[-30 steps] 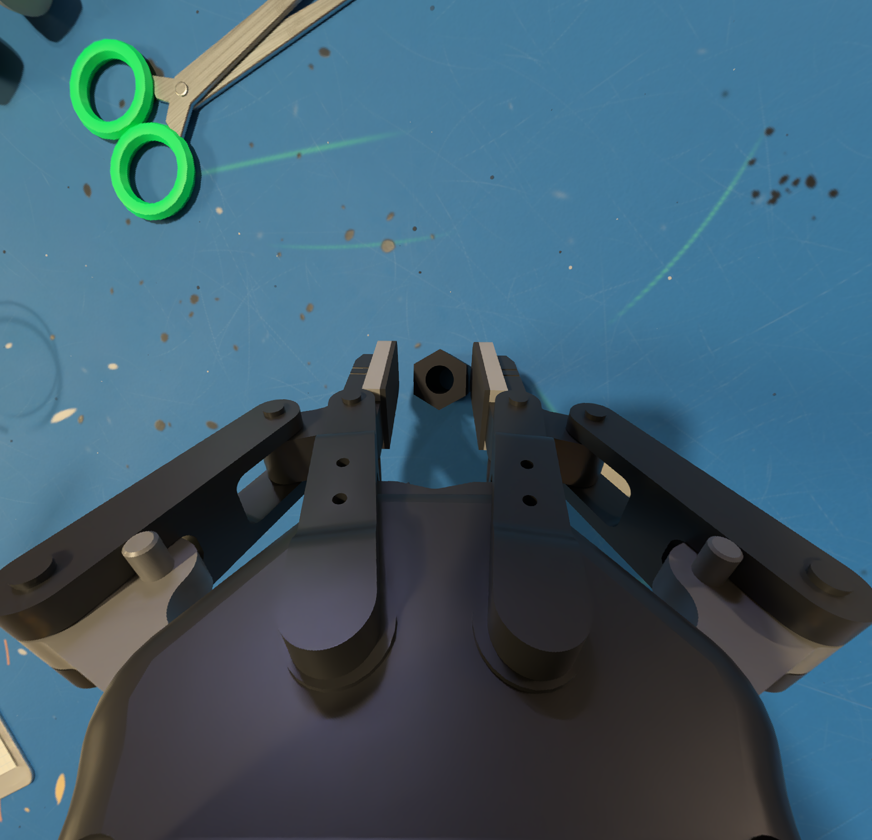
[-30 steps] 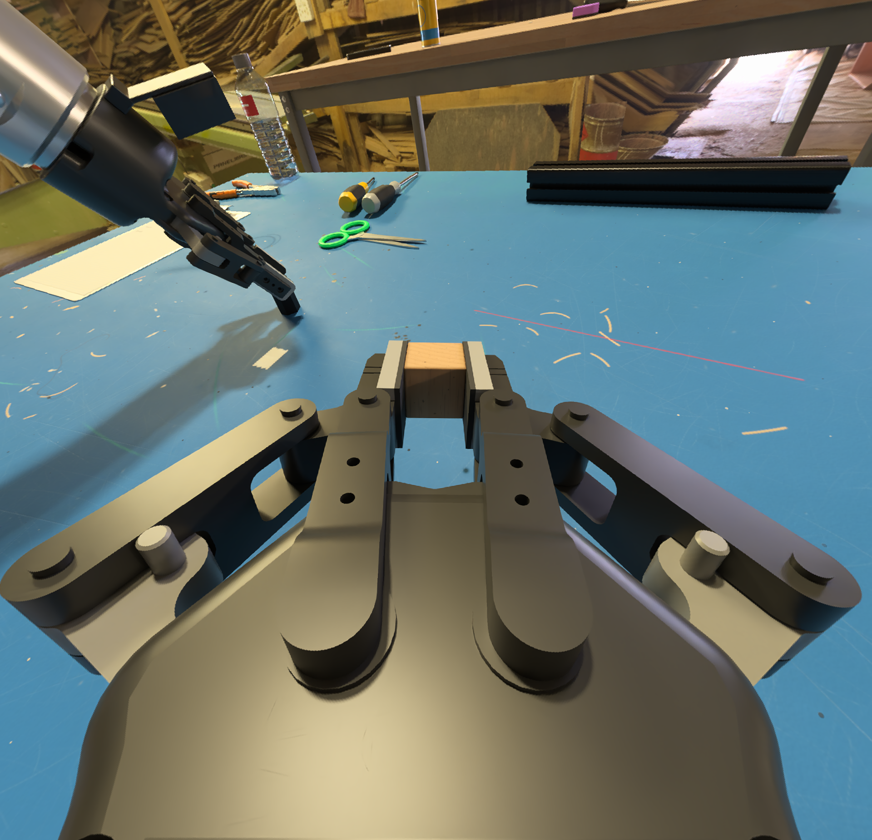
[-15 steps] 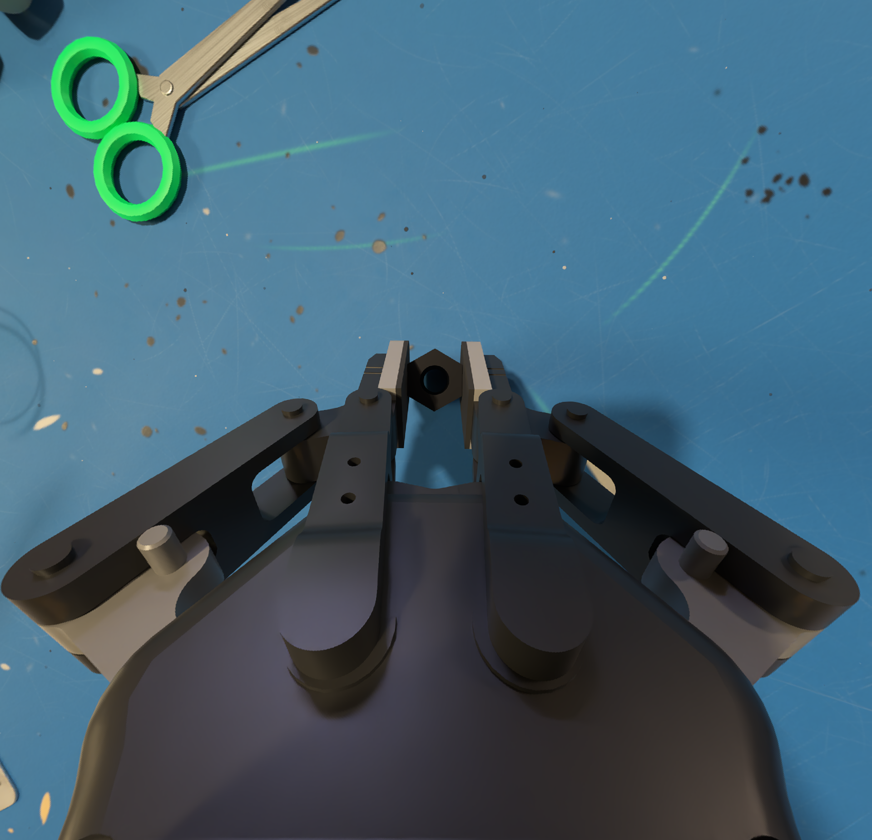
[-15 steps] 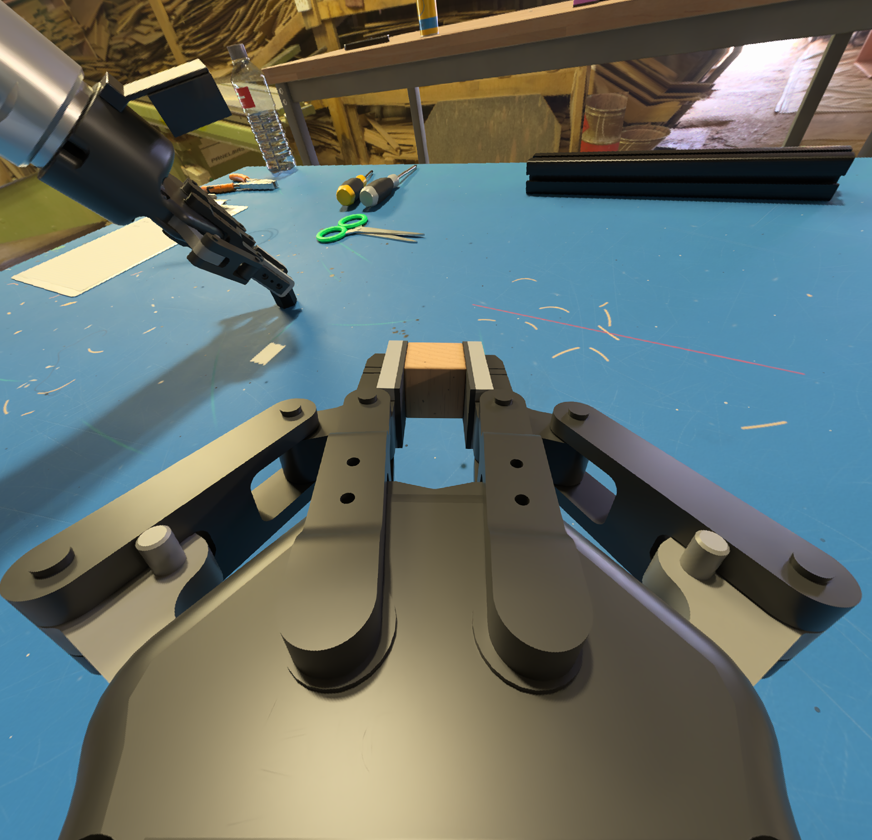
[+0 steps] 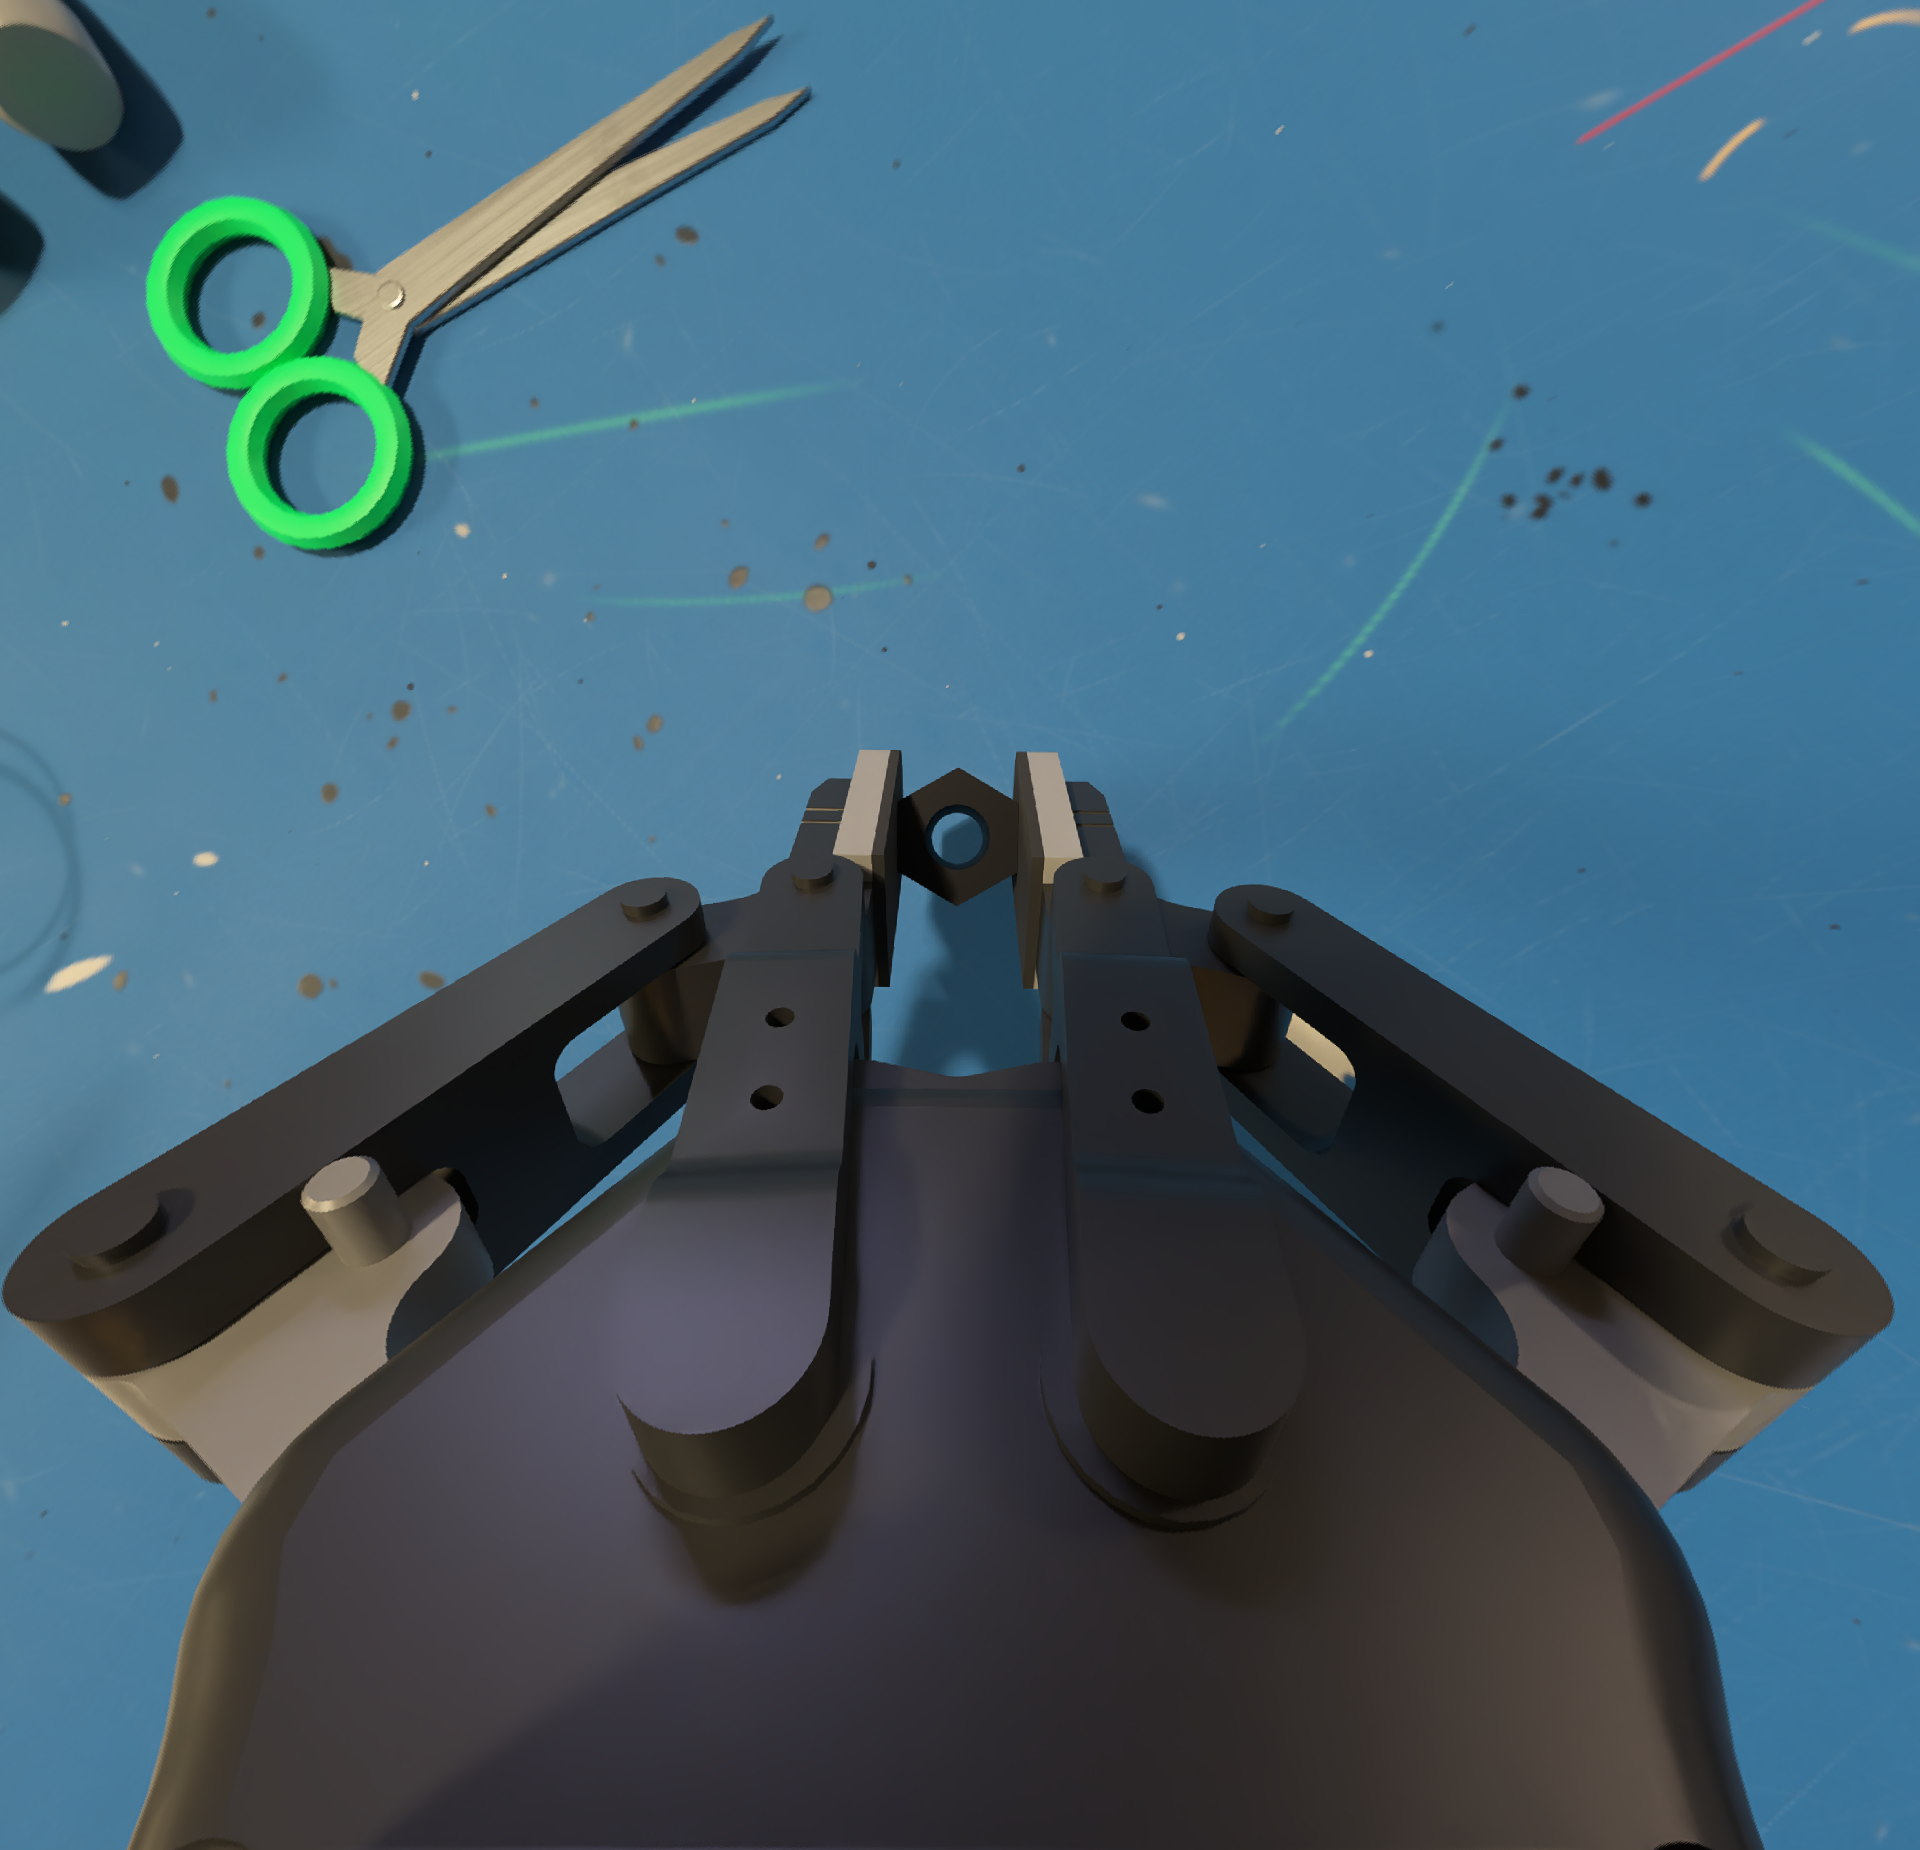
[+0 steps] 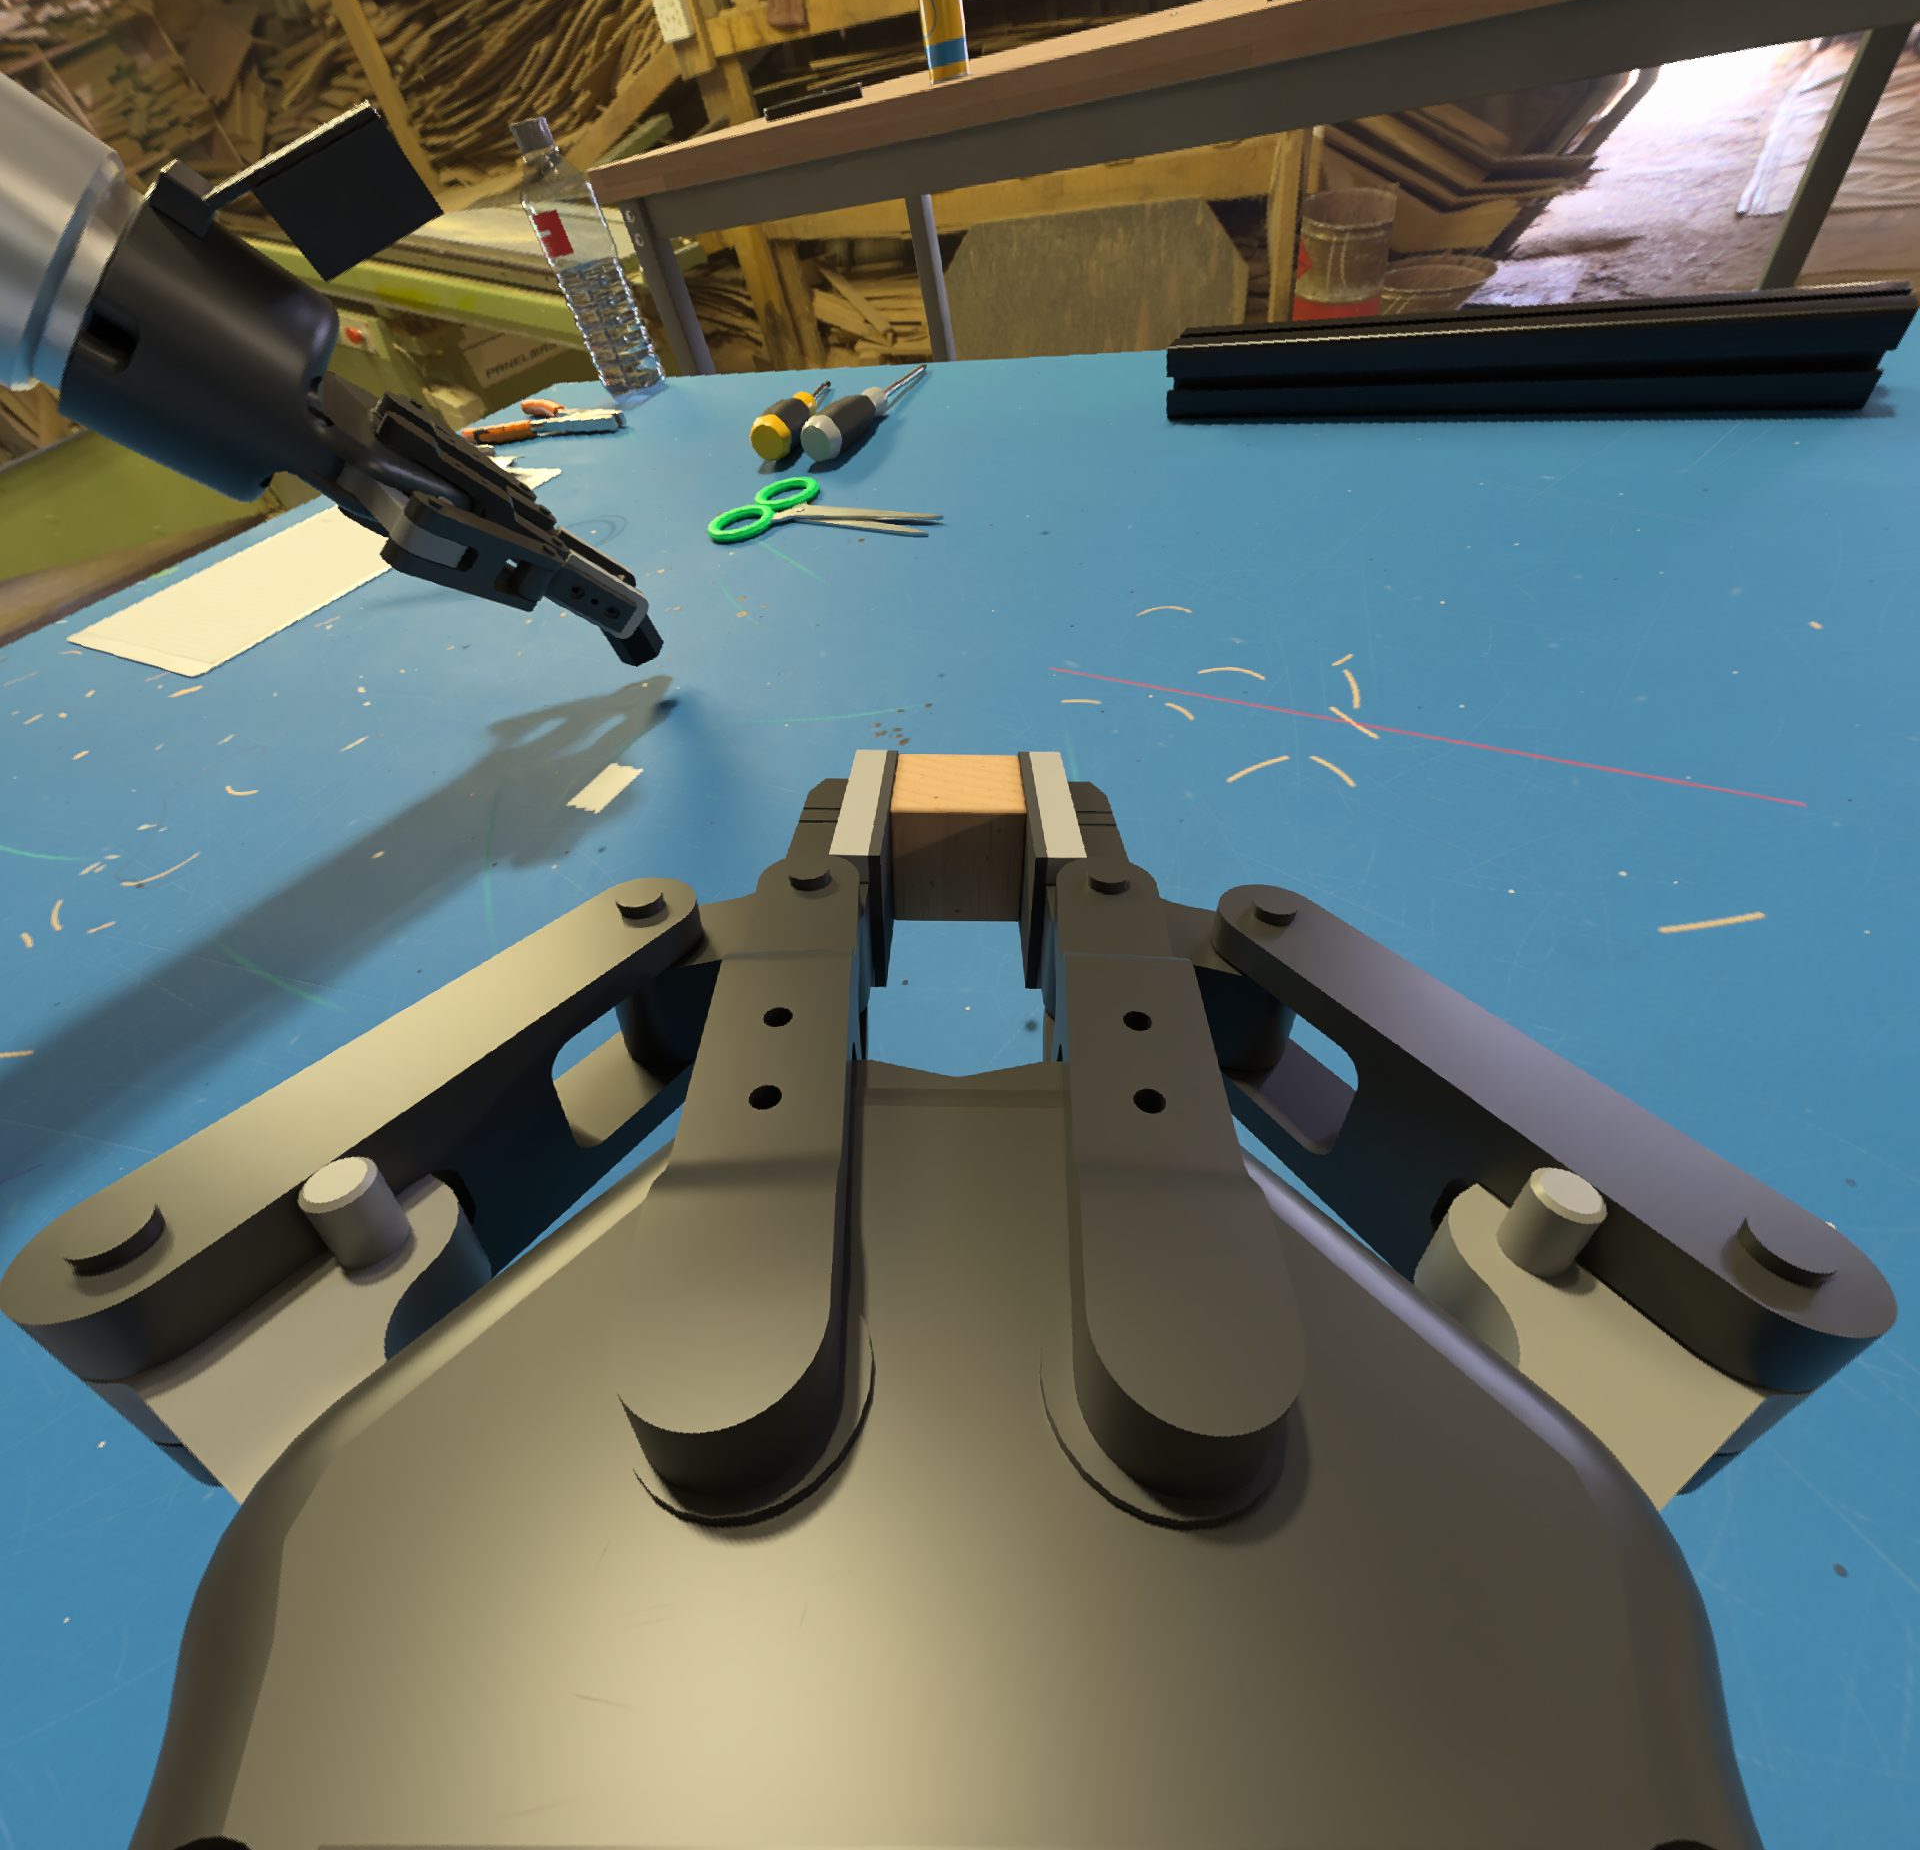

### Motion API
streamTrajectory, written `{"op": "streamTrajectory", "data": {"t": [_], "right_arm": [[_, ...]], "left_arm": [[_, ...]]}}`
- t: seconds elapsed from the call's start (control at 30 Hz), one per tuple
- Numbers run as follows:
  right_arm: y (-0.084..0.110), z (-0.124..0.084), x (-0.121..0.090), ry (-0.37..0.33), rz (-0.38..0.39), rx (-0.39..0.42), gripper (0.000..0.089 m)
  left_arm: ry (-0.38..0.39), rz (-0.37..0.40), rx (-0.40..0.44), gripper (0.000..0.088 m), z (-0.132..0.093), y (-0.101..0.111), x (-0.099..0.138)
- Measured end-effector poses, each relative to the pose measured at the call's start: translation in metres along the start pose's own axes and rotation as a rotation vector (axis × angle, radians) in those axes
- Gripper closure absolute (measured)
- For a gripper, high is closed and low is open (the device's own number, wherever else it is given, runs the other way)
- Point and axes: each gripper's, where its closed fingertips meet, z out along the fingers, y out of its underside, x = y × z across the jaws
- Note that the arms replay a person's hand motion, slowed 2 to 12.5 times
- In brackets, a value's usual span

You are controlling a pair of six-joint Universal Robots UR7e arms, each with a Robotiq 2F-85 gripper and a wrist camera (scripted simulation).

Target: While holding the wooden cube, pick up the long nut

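The left hand (image 5: pixel 957 836) is gripping the long nut (image 5: pixel 957 836), a dark hexagonal piece with an open bore, just above the blue bench (image 5: pixel 1247 346). The right hand (image 6: pixel 957 824) is clamping the wooden cube (image 6: pixel 957 844). The lift appears underway; next, likely raising it clear.

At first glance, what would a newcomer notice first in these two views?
In the left wrist view, the left gripper is shut on the dark hex nut, with bright green scissors on the blue table at upper left. In the right wrist view, the right gripper clamps the wooden cube above the table, and two screwdrivers lie farther back.
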Motion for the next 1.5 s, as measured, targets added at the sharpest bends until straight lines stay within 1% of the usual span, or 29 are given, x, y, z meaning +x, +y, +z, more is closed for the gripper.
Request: {"op": "streamTrajectory", "data": {"t": [0.13, 0.27, 0.47, 0.67, 0.83, 1.07, 1.3, 1.5], "right_arm": [[0.0, 0.001, -0.001, -0.014, 0.021, 0.006, 0.0694], [-0.001, 0.002, -0.001, -0.031, 0.051, 0.018, 0.0694], [-0.005, 0.006, -0.002, -0.068, 0.115, 0.046, 0.0694], [-0.013, 0.011, -0.004, -0.12, 0.211, 0.093, 0.0694], [-0.026, 0.017, -0.009, -0.195, 0.308, 0.151, 0.0694], [-0.045, 0.024, -0.019, -0.327, 0.439, 0.235, 0.0694], [-0.059, 0.031, -0.028, -0.428, 0.533, 0.302, 0.0694], [-0.066, 0.036, -0.038, -0.497, 0.584, 0.338, 0.0694]], "left_arm": [[0.074, -0.012, 0.062, 0.0691, -0.006, -0.007, 0.008], [0.176, -0.039, 0.141, 0.0691, -0.014, -0.017, 0.02], [0.37, -0.096, 0.284, 0.0691, -0.031, -0.036, 0.041], [0.583, -0.182, 0.419, 0.0691, -0.052, -0.053, 0.061], [0.76, -0.263, 0.521, 0.0691, -0.071, -0.065, 0.076], [0.957, -0.377, 0.634, 0.0691, -0.091, -0.076, 0.088], [1.109, -0.467, 0.707, 0.0691, -0.106, -0.082, 0.097], [1.205, -0.507, 0.735, 0.0691, -0.115, -0.084, 0.105]]}}
